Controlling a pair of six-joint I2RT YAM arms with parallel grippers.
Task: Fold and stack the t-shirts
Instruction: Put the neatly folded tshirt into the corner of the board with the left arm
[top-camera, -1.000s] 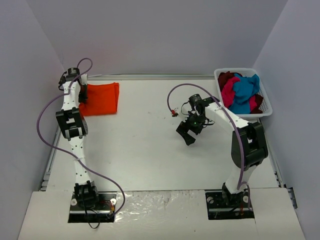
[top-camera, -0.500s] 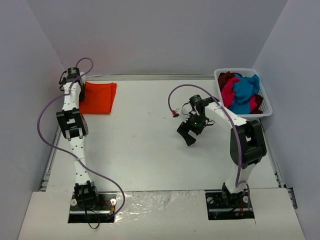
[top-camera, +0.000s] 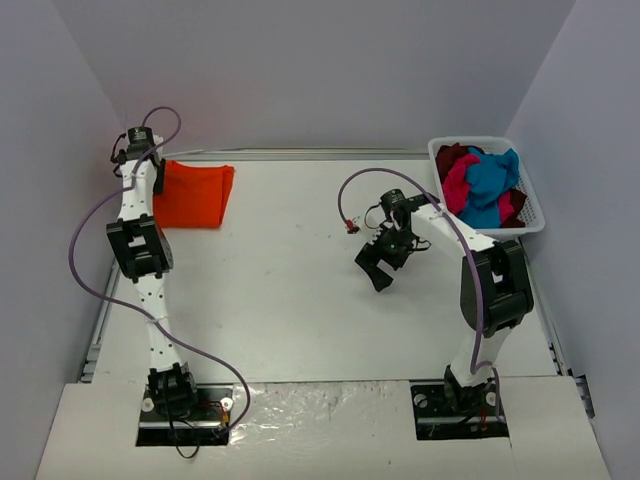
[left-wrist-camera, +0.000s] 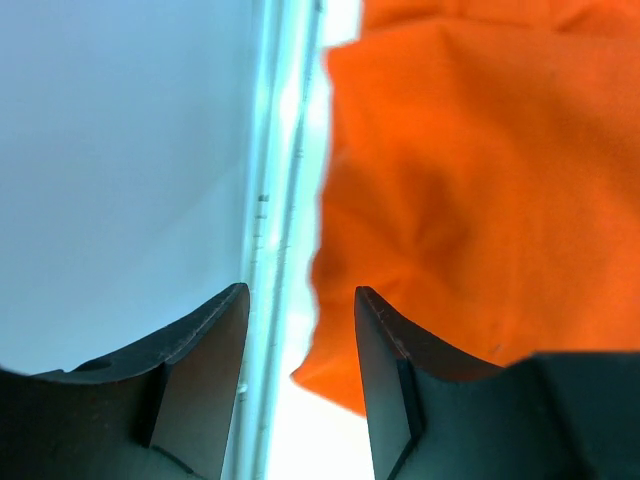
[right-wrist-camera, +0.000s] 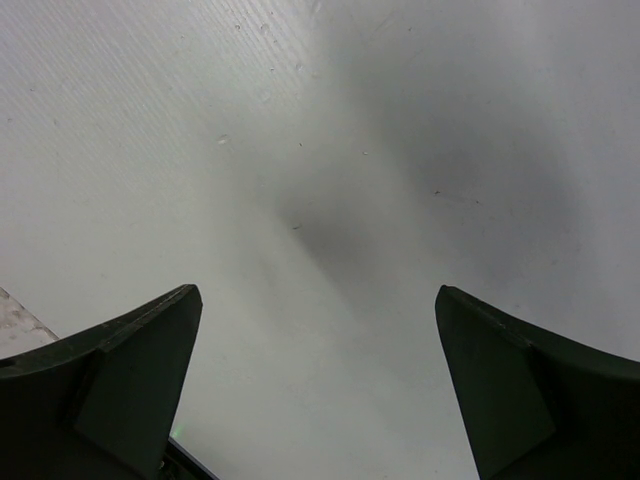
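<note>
the folded orange t-shirt (top-camera: 195, 195) has slid closer to the table's (top-camera: 290, 310) 10 o'clock corner. at its 9 o'clock edge the left gripper (left-wrist-camera: 300, 291) is narrowly parted and empty. the right gripper (top-camera: 376, 271) gapes empty mid-table. teal, pink and dark red t-shirts (top-camera: 485, 185) wait unfolded in the white basket (top-camera: 536, 222) at 2 o'clock.

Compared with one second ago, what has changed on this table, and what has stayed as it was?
The left hand moved towards the far left corner, and the orange t-shirt slid slightly that way. The hand is now open at the shirt's edge, gripping nothing. The right hand stays open over the table; the basket and its shirts are unchanged.
</note>
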